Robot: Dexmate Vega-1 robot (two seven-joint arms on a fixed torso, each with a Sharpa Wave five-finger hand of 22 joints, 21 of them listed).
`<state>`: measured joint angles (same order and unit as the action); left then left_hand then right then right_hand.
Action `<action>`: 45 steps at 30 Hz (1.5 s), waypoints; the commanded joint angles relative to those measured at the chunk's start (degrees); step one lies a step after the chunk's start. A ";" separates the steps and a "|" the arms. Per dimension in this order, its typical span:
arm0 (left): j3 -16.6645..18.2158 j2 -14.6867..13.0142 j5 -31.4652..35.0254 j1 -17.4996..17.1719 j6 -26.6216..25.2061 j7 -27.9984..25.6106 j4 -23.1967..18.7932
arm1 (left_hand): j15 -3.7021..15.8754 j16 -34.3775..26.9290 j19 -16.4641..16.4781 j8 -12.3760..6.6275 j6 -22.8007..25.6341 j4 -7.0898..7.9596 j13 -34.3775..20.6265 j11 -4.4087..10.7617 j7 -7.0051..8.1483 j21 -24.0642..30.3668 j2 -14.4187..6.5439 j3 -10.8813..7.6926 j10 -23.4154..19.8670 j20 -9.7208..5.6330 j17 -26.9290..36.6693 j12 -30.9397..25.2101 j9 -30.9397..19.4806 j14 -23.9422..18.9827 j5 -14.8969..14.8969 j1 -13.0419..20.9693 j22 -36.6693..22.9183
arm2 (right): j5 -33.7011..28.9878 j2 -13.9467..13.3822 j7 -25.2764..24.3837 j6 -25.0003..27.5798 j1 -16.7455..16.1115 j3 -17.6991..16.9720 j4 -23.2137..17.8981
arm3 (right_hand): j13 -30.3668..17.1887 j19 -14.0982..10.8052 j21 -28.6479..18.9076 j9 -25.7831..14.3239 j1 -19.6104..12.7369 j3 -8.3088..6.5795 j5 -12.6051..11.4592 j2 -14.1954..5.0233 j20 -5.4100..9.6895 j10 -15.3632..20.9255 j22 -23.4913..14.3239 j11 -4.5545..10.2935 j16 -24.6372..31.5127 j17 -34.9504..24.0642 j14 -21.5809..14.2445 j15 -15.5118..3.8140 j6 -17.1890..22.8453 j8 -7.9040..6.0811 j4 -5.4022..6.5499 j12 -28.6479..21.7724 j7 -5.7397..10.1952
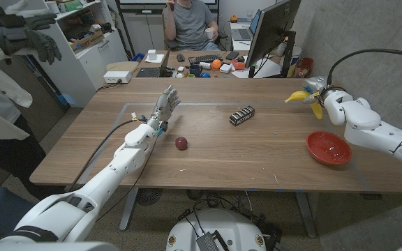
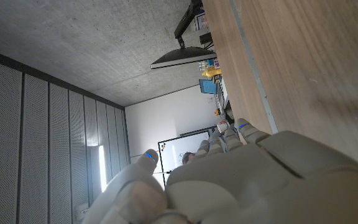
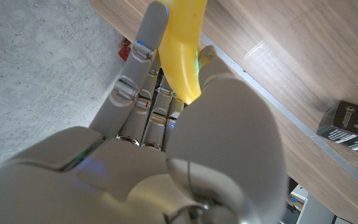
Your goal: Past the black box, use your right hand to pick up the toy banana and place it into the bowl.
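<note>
Yellow toy banana [image 1: 300, 96] is already off the table, pinched in the right hand [image 1: 321, 95] near the far right edge; the right wrist view shows its fingers [image 3: 143, 51] and thumb closed on the fruit [image 3: 182, 43]. Its long axis runs roughly across the table, the free end pointing toward the black box [image 1: 242, 115]. What matters now is the red bowl [image 1: 329, 148]: it sits on the wooden table [image 1: 208, 157], nearer the robot than the banana and not yet below the hand. The likely move is a short pull back, then release. Across the table, the left hand [image 1: 165, 106] holds nothing, fingers extended, near a dark red ball [image 1: 181, 143].
</note>
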<state>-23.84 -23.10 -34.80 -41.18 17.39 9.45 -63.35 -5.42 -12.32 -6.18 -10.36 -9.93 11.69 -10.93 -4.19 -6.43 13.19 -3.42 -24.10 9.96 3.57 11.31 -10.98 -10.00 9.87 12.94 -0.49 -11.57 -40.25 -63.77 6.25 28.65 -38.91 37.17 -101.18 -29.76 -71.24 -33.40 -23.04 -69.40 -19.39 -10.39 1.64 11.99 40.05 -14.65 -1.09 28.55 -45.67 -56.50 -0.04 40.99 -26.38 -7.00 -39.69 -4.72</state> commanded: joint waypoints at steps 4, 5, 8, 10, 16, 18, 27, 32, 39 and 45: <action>-0.55 0.76 0.04 0.90 0.25 1.23 1.49 | -0.13 -0.39 -0.17 -0.26 -6.74 -0.08 -0.20 -0.13 0.15 0.24 -7.44 0.23 8.87 0.44 0.14 -0.28 -0.30 8.58 -0.12 -0.25 -0.12 | 2.74 -5.47 -1.24 4.39 -7.79 -5.31 -5.82 | -0.09 0.80 -0.62 0.13 -11.32 0.06 -0.35 -11.26 0.93 1.84 -0.24 1.16 0.12 -0.51 -8.23 -11.98 7.22 -0.40 0.24 -0.39 5.76; -0.66 0.85 0.02 1.04 0.25 1.53 1.74 | -0.14 -0.39 -0.18 -0.26 -6.74 -0.08 -0.20 -0.16 0.15 0.24 -7.44 0.23 8.88 0.45 0.14 -0.27 -0.30 8.58 -0.12 -0.25 -0.12 | 2.64 -6.26 -0.97 5.83 -8.71 -5.73 -6.99 | -0.07 0.82 -0.68 0.17 -11.35 0.08 -0.35 -11.25 0.94 1.90 -0.26 1.14 0.11 -0.59 -8.23 -11.99 7.21 -0.39 0.22 -0.40 5.72; -0.70 1.06 -0.10 1.23 0.39 1.89 2.14 | -0.11 -0.40 -0.20 -0.26 -6.73 -0.08 -0.20 -0.14 0.15 0.23 -7.43 0.25 8.87 0.45 0.14 -0.28 -0.30 8.57 -0.12 -0.25 -0.12 | 3.62 -7.40 -1.30 6.70 -10.23 -6.79 -8.12 | -0.05 0.85 -0.77 0.24 -11.37 0.11 -0.36 -11.26 0.94 1.92 -0.29 1.09 0.10 -0.70 -8.23 -12.00 7.20 -0.37 0.21 -0.39 5.78; -0.76 1.25 -0.19 1.42 0.51 2.22 2.55 | -0.12 -0.39 -0.20 -0.26 -6.73 -0.08 -0.20 -0.11 0.14 0.23 -7.43 0.26 8.89 0.45 0.14 -0.27 -0.30 8.59 -0.12 -0.25 -0.12 | 4.24 -8.07 -1.34 7.40 -11.15 -7.36 -8.77 | -0.03 0.87 -0.84 0.28 -11.38 0.14 -0.36 -11.26 0.94 1.94 -0.32 1.17 0.10 -0.78 -8.25 -12.00 7.18 -0.36 0.21 -0.39 5.80; -1.09 1.80 -0.17 2.37 0.85 3.34 4.17 | -0.15 -0.37 -0.20 -0.25 -6.76 -0.08 -0.20 -0.19 0.15 0.23 -7.43 0.29 8.95 0.44 0.14 -0.25 -0.30 8.63 -0.12 -0.25 -0.12 | 6.31 -10.57 -2.35 10.98 -15.08 -9.44 -12.09 | 0.07 0.89 -1.10 0.44 -11.44 0.22 -0.36 -11.31 0.95 2.00 -0.41 1.06 0.15 -1.09 -8.39 -12.03 7.24 -0.35 0.21 -0.35 5.72; -1.12 1.85 -0.22 2.50 0.88 3.64 4.39 | -0.12 -0.39 -0.19 -0.26 -6.71 -0.08 -0.20 -0.16 0.14 0.23 -7.43 0.30 8.90 0.46 0.14 -0.27 -0.30 8.58 -0.12 -0.25 -0.12 | 8.16 -11.14 -3.17 11.04 -16.22 -10.54 -12.60 | 0.12 0.88 -1.18 0.49 -11.46 0.24 -0.37 -11.32 0.95 2.09 -0.44 0.89 0.15 -1.18 -8.42 -12.02 7.21 -0.33 0.21 -0.35 5.69; -1.10 1.93 -0.36 3.15 1.17 4.69 5.56 | -0.15 -0.37 -0.21 -0.25 -6.73 -0.08 -0.20 -0.20 0.13 0.22 -7.44 0.33 8.97 0.45 0.14 -0.24 -0.30 8.63 -0.11 -0.25 -0.12 | 13.71 -15.14 -5.96 16.02 -22.14 -14.15 -16.85 | 0.30 0.91 -1.55 0.71 -11.58 0.32 -0.36 -11.35 0.95 2.20 -0.56 0.83 0.15 -1.60 -8.50 -12.00 7.25 -0.31 0.16 -0.28 5.59; -1.33 2.06 -0.33 3.69 1.31 5.69 6.41 | -0.18 -0.37 -0.21 -0.25 -6.74 -0.08 -0.20 -0.19 0.13 0.22 -7.44 0.35 8.94 0.47 0.14 -0.25 -0.30 8.62 -0.11 -0.25 -0.12 | 17.40 -17.60 -8.56 19.16 -25.94 -16.51 -19.89 | 0.26 0.94 -1.73 0.83 -11.63 0.36 -0.35 -11.37 0.95 2.22 -0.62 0.85 0.13 -1.80 -8.52 -11.99 7.30 -0.31 0.16 -0.31 5.58; -1.59 2.39 -0.41 4.45 1.56 7.06 7.57 | -0.21 -0.39 -0.20 -0.25 -6.73 -0.08 -0.20 -0.23 0.13 0.23 -7.44 0.37 8.96 0.48 0.14 -0.25 -0.30 8.58 -0.11 -0.25 -0.12 | 19.90 -19.87 -9.38 22.31 -27.33 -16.70 -22.52 | 0.43 0.96 -1.99 0.98 -11.70 0.40 -0.34 -11.41 0.97 2.35 -0.69 0.72 0.10 -2.08 -8.56 -11.97 7.30 -0.29 0.14 -0.25 5.48; -1.70 2.65 -0.51 4.94 1.67 7.92 8.37 | -0.19 -0.37 -0.23 -0.24 -6.75 -0.08 -0.20 -0.26 0.14 0.21 -7.45 0.39 8.96 0.47 0.14 -0.25 -0.30 8.62 -0.10 -0.25 -0.12 | 25.30 -23.01 -13.22 25.21 -31.28 -19.23 -25.39 | 0.53 0.95 -2.24 1.12 -11.78 0.43 -0.32 -11.44 0.97 2.39 -0.76 0.60 0.09 -2.34 -8.62 -11.97 7.38 -0.30 0.12 -0.21 5.34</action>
<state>-25.21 -20.92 -35.13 -37.32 18.76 15.52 -56.72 -5.42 -12.32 -6.18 -10.36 -9.93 11.69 -10.94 -4.19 -6.43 13.19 -3.42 -24.10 9.97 3.57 11.31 -10.98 -10.00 9.87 12.94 -0.49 -11.57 -22.29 -82.30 -2.22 48.66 -64.91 21.02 -121.99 -29.17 -70.94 -35.05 -21.77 -69.92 -18.96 -10.39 2.16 12.31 41.19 -15.23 -1.03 28.43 -47.64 -56.50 -0.04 42.41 -26.39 -6.78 -39.82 -4.51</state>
